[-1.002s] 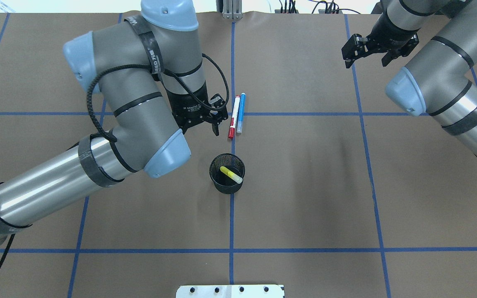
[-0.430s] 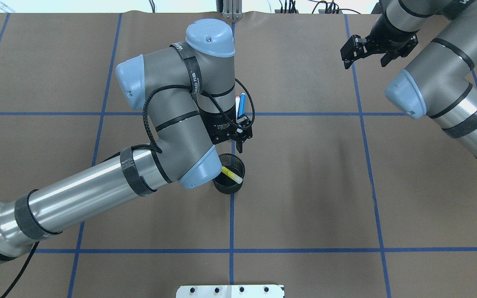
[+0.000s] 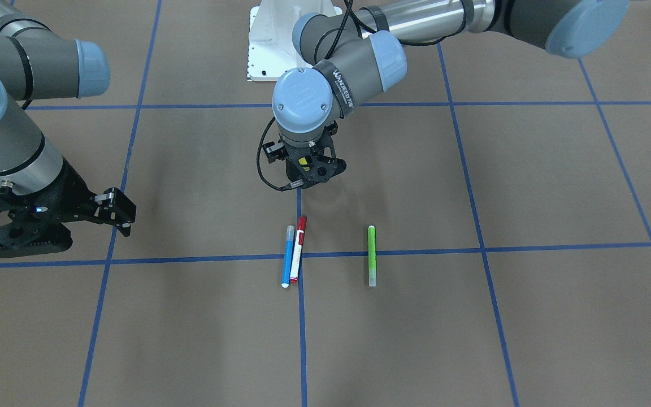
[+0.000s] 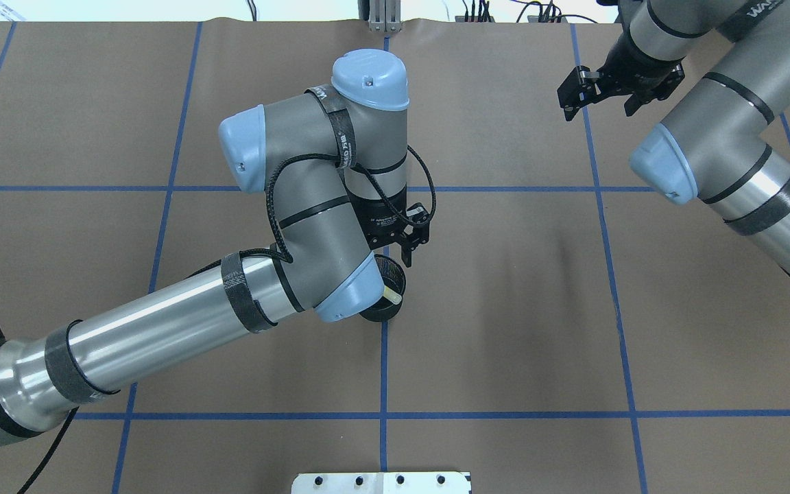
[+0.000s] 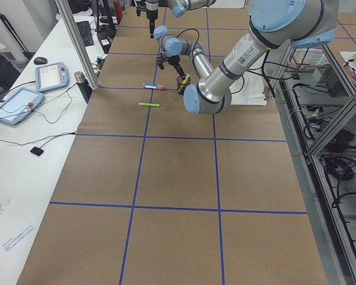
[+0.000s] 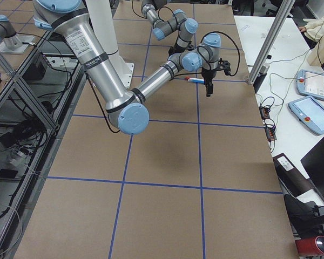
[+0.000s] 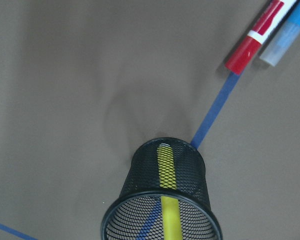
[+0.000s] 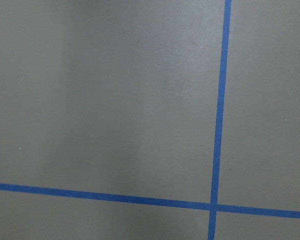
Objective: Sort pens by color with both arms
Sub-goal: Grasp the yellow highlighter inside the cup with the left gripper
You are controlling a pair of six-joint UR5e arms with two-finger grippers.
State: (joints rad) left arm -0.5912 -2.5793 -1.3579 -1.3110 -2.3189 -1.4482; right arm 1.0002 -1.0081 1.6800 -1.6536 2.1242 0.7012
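Since a second ago, the left arm has swung from beside the pens toward the tabletop's [image 4: 505,322] centre line, and in the overhead view it now covers the pens that showed then. The left tool [image 4: 414,245] hangs just past the far rim of the black mesh cup [image 7: 140,175], its jaws apart and holding nothing. The right tool [image 4: 597,99] has drifted slightly nearer the robot; it hovers, spread and empty, over bare brown paper, well apart from every pen.

The yellow pen [image 7: 167,200] leans tilted inside the cup. The blue pen [image 3: 287,256] and the white pen with red cap [image 3: 298,249] lie flat, side by side and touching, across a crossing of the blue tape lines [image 3: 472,250], the red cap pointing toward the robot. The lime green pen [image 3: 372,255] lies parallel to them across the same line, apart on the robot's left.
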